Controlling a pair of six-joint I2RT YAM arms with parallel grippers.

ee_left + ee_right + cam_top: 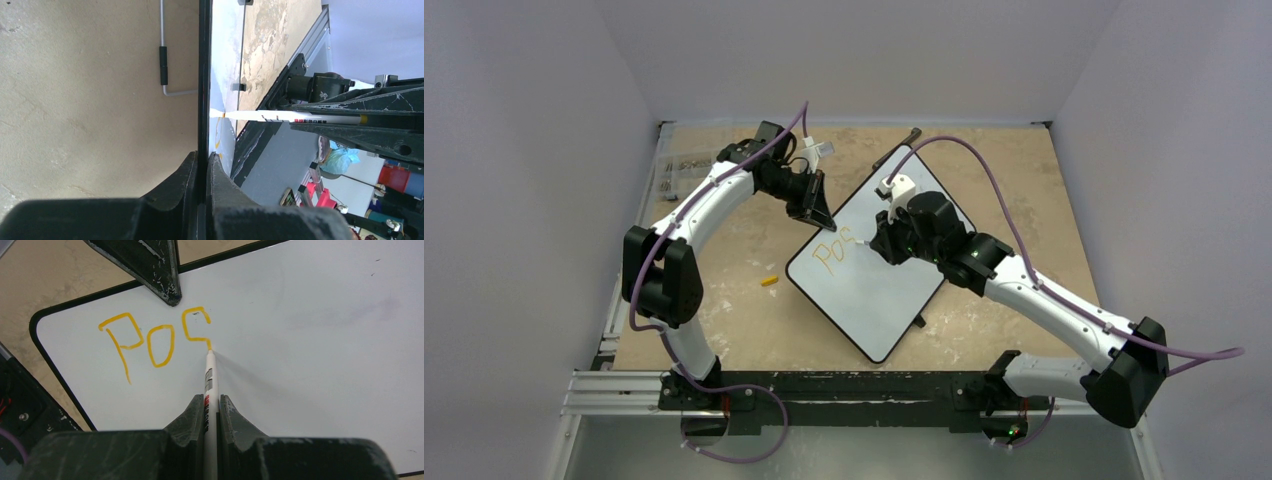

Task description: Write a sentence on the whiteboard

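Although the whiteboard (889, 290) is the biggest thing on the table (724, 320), in the top view it is propped at a slant and turned like a diamond between the two arms. The left gripper (824, 222) is at its upper left edge, and the right gripper (871, 243) is over the board just beside it. Of the sentence (834, 256), only the orange letters "Pos" are there, near the left corner. A small yellow cap (769, 281) lies on the table, apart from the board.

From the left wrist, the board is seen edge-on. The left gripper is closed tight on the thin black frame (203, 75), which sits between its two fingers. The marker (300, 117) comes in from the right, and its tip touches the white face.

From the right wrist, the right gripper is closed on the barrel of the marker. The tip rests on the half-made "s".

I judge the board to be stiff, rather light and smooth, so it could slide under the push of the pen. The frame edge, away from the writing, is the good place to hold it. The marker looks thin, light and slippery. It wants a firm grip on the barrel and gentle pressure, because the tip is probably soft.
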